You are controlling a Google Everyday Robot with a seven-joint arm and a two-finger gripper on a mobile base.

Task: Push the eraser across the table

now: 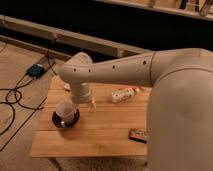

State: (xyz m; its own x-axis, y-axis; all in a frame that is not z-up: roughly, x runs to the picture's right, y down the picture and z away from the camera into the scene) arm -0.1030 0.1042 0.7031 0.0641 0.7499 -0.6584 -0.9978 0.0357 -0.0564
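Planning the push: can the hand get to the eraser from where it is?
Probably yes. The hand hangs beside the cup, and only bare table lies between it and the eraser, which sits near the robot's body.

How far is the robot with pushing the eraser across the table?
Nothing looks done: the eraser lies untouched on the table, by its front edge. In hand: the hand hangs beside the cup, apart from the eraser. Left: reaching and pushing it.

Pale cup (65, 108) on dark saucer (56, 121). White tube package (122, 95) right of cup, well apart. Black box (36, 70) behind-left of cup, cables (12, 97) left of it. Gripper (91, 103) just right of cup.
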